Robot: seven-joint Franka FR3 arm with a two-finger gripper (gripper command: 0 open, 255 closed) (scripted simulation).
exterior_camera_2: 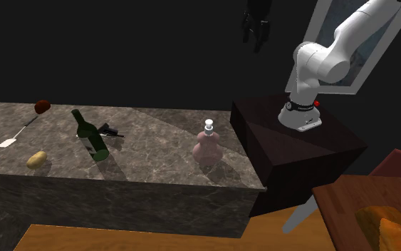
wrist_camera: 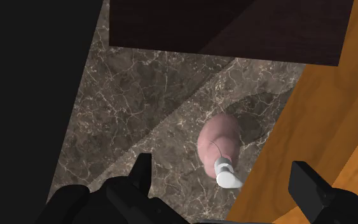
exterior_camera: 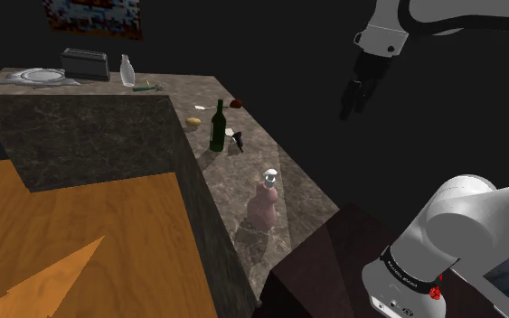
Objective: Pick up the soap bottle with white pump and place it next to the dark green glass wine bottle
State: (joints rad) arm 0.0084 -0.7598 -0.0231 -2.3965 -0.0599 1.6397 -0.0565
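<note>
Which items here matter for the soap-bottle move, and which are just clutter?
Job: pink soap bottle, green wine bottle, gripper.
Clutter: toaster, clear bottle, potato.

arm (exterior_camera_2: 318, 60): glossy white shells | joints (exterior_camera: 424, 11): dark | base collar (exterior_camera: 406, 268): black, white lettering, red mark (exterior_camera: 436, 292) | jaws: all black

The dark object (exterior_camera_2: 110, 130) beside the wine bottle (exterior_camera_2: 90, 135) is too small to identify; the wall picture (exterior_camera: 92, 16) is cut off.
</note>
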